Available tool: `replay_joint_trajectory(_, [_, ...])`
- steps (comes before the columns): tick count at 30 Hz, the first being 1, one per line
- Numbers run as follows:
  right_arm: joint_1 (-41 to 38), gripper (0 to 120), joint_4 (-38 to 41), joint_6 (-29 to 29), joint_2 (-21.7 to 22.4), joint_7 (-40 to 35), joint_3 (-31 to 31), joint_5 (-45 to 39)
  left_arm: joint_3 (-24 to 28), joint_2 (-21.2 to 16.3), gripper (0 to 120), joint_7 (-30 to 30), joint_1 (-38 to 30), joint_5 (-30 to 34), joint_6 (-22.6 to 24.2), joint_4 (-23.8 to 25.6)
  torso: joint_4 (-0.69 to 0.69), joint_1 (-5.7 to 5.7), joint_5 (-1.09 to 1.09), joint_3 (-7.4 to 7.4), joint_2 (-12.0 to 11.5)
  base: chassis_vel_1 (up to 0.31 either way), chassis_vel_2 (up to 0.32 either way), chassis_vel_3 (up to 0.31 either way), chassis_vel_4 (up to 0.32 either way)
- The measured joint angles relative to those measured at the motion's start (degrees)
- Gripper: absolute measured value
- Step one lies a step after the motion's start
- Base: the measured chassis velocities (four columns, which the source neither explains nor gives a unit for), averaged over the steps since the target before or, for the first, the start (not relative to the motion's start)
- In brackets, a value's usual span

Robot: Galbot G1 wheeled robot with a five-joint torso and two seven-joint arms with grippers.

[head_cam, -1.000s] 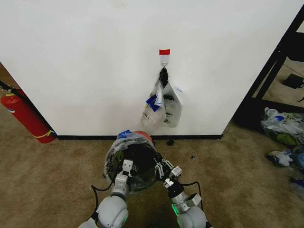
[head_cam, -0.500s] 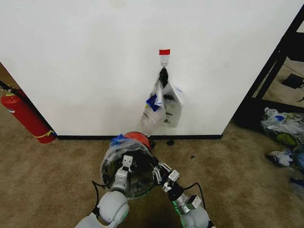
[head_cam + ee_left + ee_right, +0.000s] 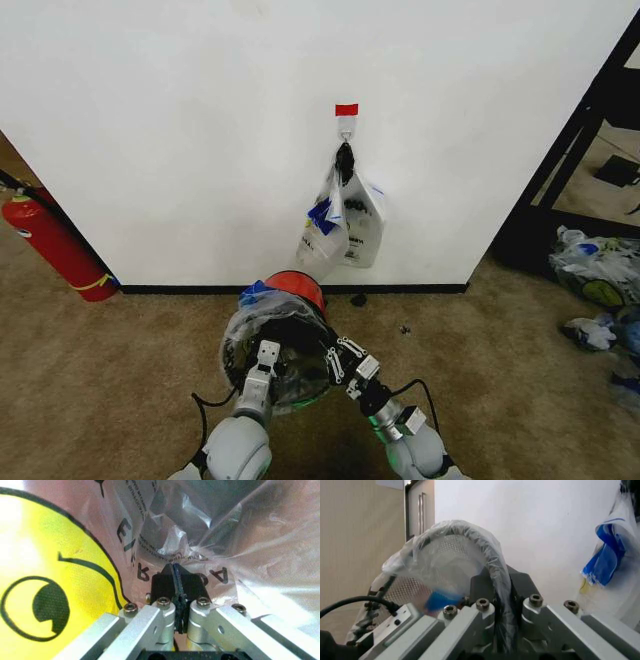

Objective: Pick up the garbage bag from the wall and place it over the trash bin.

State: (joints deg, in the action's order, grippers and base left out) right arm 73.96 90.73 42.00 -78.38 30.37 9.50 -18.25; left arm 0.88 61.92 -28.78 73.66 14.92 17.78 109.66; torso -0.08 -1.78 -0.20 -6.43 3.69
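White wall [image 3: 150, 140] rises ahead of me. Below it the trash bin [image 3: 300, 395] tilts off the carpet [image 3: 100, 380], garbage bag [image 3: 240, 330] stretched over its mouth. My left gripper [image 3: 264, 362] pinches film; my right gripper [image 3: 340, 362] clamps bag and rim. Uneven pulling could tear it or tip the bin.

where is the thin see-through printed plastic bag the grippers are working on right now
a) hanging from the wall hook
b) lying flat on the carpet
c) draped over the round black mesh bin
c: the thin see-through printed plastic bag covers the round black mesh bin, with the left gripper down inside its mouth and the right gripper at its rim.
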Motion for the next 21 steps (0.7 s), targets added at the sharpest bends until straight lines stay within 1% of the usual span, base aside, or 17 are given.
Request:
replay_joint_trajectory(5, [-0.25,1,-0.02,0.03,0.26,0.10,0.26,0.63,0.56,-2.58,0,0.31,1.82,-0.27,0.02,1.08,0.00,0.00,0.00,0.00,0.00,0.000,0.000,0.000,0.000])
replay_joint_trajectory(7, [-0.26,1,-0.02,0.03,0.26,0.11,0.26,0.64,0.75,-2.74,0,0.31,2.05,-0.33,0.00,1.08,0.01,0.00,0.00,0.00,0.00,0.000,0.000,0.000,0.000])
replay_joint_trajectory(21, [0.22,1,0.39,0.13,0.01,0.15,-0.16,0.66,3.20,-0.90,0,0.41,0.61,1.89,0.99,0.90,0.00,0.00,0.00,0.00,0.00,0.000,0.000,0.000,0.000])
